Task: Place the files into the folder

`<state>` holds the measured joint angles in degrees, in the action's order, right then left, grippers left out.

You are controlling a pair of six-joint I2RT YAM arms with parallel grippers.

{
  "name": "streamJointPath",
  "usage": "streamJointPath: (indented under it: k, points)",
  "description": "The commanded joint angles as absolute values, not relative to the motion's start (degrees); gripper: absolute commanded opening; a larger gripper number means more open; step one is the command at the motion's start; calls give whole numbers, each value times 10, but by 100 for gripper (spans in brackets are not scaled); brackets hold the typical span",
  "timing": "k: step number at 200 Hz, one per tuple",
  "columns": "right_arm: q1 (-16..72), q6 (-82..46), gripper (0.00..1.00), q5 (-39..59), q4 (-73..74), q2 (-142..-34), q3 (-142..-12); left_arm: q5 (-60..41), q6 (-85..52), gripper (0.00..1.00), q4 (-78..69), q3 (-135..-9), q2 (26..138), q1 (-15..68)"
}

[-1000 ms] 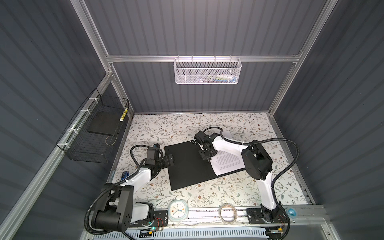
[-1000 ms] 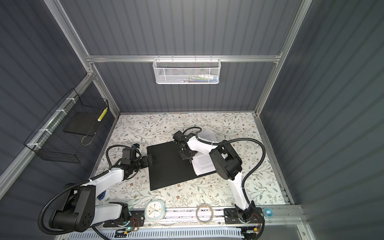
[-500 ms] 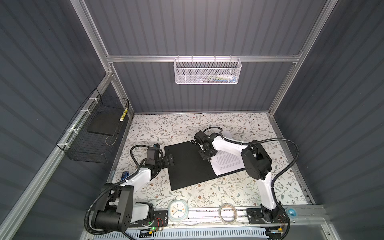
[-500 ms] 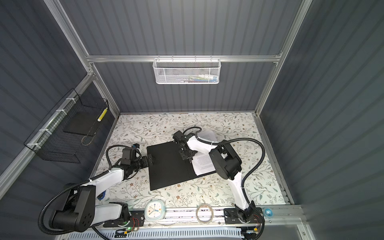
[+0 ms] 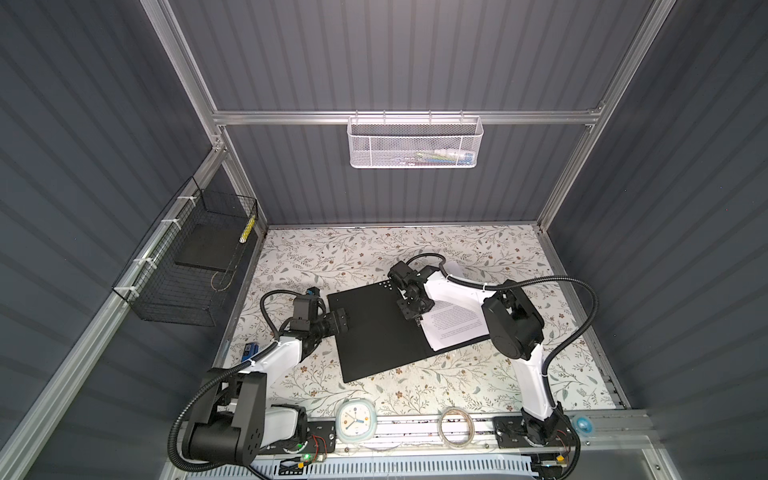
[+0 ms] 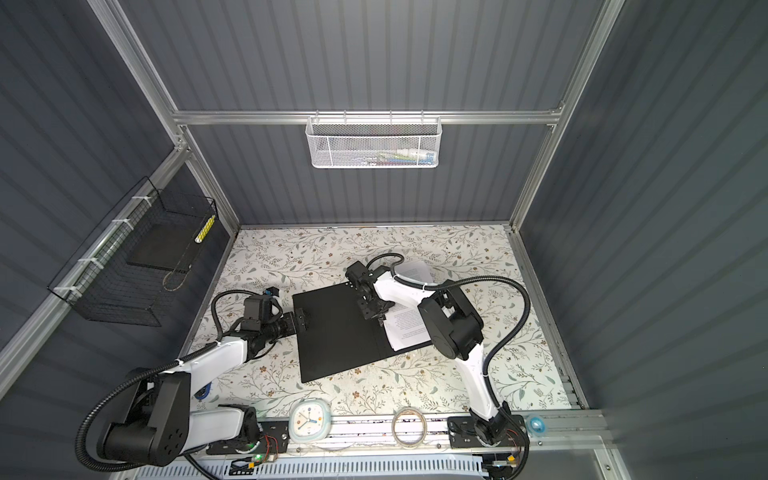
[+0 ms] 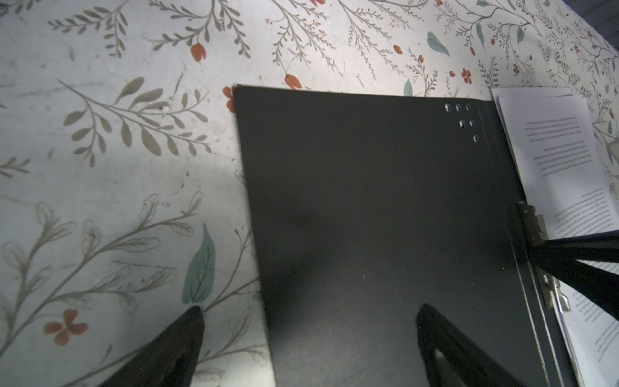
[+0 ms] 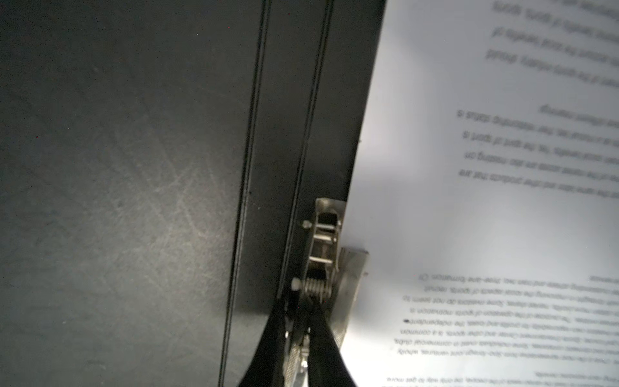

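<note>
Right wrist view shows the right gripper [image 8: 298,305] pinched narrow on the lever of the spine clip [image 8: 321,254], its two black fingers closed on the ridged metal tab. Just beside those fingertips, on the side away from the other arm, lie the files [image 8: 485,217]. They are thin, matte white sheets printed with small black paragraphs. Their inner edge sits against the clip, whose flat steel plate overlaps the paper. The folder [image 8: 134,167] lies open and flat beneath this claw, black inner faces up, faintly scuffed and grained, with pressed crease lines running along the spine.

The left gripper [image 7: 308,321] stands wide, one finger over the floral table [image 7: 100,167] and the other over the black cover, straddling its outer edge. Whether it touches, I cannot tell. The cover between the two claws carries nothing and has a cluster of small punched holes at one corner.

By my reading, the sheets are already in place on the folder, slightly fanned rather than squared. What seems left is to let the clip clamp down on them and fold the free cover over.
</note>
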<state>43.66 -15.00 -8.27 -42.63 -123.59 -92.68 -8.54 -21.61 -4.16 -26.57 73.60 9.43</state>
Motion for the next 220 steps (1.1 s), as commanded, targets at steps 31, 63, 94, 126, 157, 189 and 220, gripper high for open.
streamJointPath:
  k: [31, 63, 94, 126, 157, 189, 220]
  points:
    - [433, -156, 7, -100, -433, -1231, -923, -92, -216, 99, -47, -258, 720, 94]
    - [429, -158, 5, -103, -429, -1221, -922, -90, -217, 99, -48, -255, 713, 94]
    - [424, -160, 4, -101, -423, -1213, -914, -85, -218, 99, -47, -254, 710, 94]
    - [419, -160, 2, -106, -419, -1205, -915, -84, -218, 99, -48, -253, 707, 94]
    - [412, -158, 0, -113, -417, -1196, -920, -83, -218, 99, -47, -252, 707, 94]
    - [405, -156, 0, -118, -420, -1190, -932, -85, -218, 99, -48, -252, 708, 94]
    - [399, -150, 0, -125, -428, -1184, -944, -85, -218, 99, -48, -253, 708, 94]
